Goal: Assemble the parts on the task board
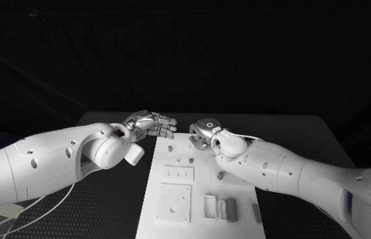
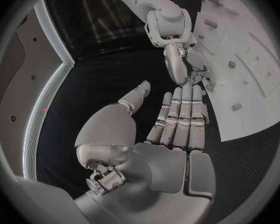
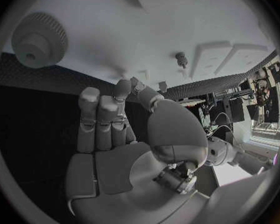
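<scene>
Hands at the far end of the board. From where I sit, the left hand (image 1: 150, 124) hovers off the board's (image 1: 199, 196) far left corner, fingers straight, side by side and apart from the thumb, palm bare; I read it as holding nothing. The board, a flat matt white sheet with separate raised white plates and trays lying on it, runs its long axis away from the robot, so both hands stand at its far short edge. A grey part (image 1: 171, 149) lies on the white just near of the left hand, with two more small grey pieces beside it toward the middle. The right hand (image 1: 202, 132) hangs over the far edge, fingers curled downward; the left wrist view shows its fingertips (image 2: 199, 77) bunched at the board's rim, but I cannot tell whether they pinch anything. A grey ribbed knob (image 3: 39, 39) sits on the board close to that hand. I judge the right hand nearer the work, and any pick here calls for a short reach back along the board. The table (image 1: 309, 142) is black, with a fine woven texture.
</scene>
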You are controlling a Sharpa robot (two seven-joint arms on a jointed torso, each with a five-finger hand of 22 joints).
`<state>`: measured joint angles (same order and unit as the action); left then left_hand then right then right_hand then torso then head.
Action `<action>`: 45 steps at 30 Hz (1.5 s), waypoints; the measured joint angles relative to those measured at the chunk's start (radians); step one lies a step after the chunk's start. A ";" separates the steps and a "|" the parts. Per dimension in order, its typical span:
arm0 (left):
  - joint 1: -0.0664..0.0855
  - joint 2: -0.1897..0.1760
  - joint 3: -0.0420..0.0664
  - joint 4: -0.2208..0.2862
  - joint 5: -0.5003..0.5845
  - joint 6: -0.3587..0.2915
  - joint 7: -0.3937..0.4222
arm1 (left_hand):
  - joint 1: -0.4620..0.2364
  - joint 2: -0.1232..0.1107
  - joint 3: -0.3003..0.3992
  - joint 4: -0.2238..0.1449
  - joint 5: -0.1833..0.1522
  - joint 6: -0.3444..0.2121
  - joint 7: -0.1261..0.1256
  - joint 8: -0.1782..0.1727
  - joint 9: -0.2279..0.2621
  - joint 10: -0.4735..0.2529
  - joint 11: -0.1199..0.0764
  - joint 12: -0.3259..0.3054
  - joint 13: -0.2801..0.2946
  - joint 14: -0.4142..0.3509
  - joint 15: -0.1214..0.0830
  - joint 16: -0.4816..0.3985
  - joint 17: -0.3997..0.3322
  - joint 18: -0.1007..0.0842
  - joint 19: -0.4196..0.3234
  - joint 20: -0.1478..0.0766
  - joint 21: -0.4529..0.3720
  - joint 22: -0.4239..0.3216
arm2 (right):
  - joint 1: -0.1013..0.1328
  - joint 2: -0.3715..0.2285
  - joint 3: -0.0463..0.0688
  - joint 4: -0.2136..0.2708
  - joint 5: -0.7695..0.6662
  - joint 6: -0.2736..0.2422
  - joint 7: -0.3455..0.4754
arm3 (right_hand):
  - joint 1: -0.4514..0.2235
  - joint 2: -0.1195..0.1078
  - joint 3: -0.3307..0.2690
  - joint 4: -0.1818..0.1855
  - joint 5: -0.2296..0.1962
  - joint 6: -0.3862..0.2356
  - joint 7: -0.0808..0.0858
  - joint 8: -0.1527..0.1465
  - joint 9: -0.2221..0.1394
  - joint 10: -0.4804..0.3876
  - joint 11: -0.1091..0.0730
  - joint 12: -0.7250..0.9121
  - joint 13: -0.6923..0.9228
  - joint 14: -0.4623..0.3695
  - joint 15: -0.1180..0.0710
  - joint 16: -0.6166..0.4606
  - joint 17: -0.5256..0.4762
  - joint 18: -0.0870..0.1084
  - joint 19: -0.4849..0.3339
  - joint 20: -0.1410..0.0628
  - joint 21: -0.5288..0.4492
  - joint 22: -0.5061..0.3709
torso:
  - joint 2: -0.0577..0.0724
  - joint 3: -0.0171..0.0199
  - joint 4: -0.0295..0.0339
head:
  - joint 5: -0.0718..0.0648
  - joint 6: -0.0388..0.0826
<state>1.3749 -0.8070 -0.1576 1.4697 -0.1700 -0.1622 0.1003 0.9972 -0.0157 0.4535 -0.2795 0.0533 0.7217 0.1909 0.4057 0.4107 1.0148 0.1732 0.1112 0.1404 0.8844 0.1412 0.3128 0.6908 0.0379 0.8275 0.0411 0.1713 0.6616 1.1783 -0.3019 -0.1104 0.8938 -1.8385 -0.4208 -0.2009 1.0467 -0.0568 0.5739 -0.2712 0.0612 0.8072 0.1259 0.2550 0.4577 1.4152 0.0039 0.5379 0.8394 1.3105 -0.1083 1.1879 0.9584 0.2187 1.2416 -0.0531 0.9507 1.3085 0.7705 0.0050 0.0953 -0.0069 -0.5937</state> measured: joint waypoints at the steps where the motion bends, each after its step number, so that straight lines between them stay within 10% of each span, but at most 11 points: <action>1: 0.000 0.000 0.000 -0.001 0.000 0.000 0.000 | 0.000 0.000 0.000 0.000 0.000 0.000 0.000 0.000 0.000 0.000 0.000 0.000 0.000 0.000 0.000 0.000 0.000 0.000 0.000 0.000 0.000 0.000 | 0.000 0.000 0.000 0.000 0.002 0.000 0.000 | 0.000 0.000 0.001 0.003 0.000 -0.008 0.001 -0.003 -0.002 0.000 0.000 -0.001 0.001 0.000 0.000 0.000 0.000 0.000 0.000 0.000 0.000 0.000 | 0.000 0.0001 0.0000 | 0.000 0.000; 32: 0.000 -0.001 0.000 -0.013 -0.001 0.000 0.000 | 0.000 0.000 0.000 0.000 0.000 0.000 0.000 0.000 0.000 0.004 0.004 -0.004 0.000 0.000 0.000 -0.004 0.001 0.000 0.000 0.000 0.000 0.000 | 0.001 -0.063 0.001 0.065 0.045 -0.030 0.001 | -0.004 -0.004 0.000 0.019 0.000 -0.007 0.000 -0.005 -0.004 0.000 0.000 -0.001 0.006 -0.003 0.003 0.004 -0.001 0.000 0.002 0.002 0.000 0.000 | 0.000 0.0001 -0.0010 | -0.002 0.006; 45: 0.000 -0.004 -0.001 -0.061 -0.003 0.000 0.002 | 0.000 0.000 0.000 0.000 0.000 0.000 0.000 0.000 0.000 0.004 0.004 -0.004 0.000 0.000 0.000 -0.004 0.002 0.000 0.000 0.000 0.000 0.000 | 0.068 -0.233 0.056 0.225 0.152 -0.021 -0.006 | 0.000 -0.072 0.004 0.034 0.000 -0.002 0.002 -0.005 -0.004 -0.031 0.010 -0.027 0.002 -0.022 0.014 -0.015 -0.015 -0.002 -0.021 -0.002 -0.016 0.000 | -0.009 0.0021 -0.0198 | 0.006 0.026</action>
<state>1.3752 -0.8106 -0.1583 1.4085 -0.1732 -0.1626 0.1027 0.9972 -0.0157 0.4535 -0.2795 0.0532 0.7217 0.1909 0.4058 0.4108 1.0184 0.1768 0.1074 0.1404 0.8844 0.1411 0.3090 0.6925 0.0378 0.8276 0.0412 0.1713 0.6616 1.2466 -0.5345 -0.0543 1.1191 -1.6865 -0.4413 -0.2072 1.0468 -0.1291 0.5784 -0.2370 0.0612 0.8054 0.1284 0.2504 0.4541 1.3842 0.0137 0.5104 0.8410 1.2883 -0.0944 1.1733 0.9434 0.2166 1.2206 -0.0555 0.9345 1.3085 0.7611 0.0071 0.0755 -0.0010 -0.5679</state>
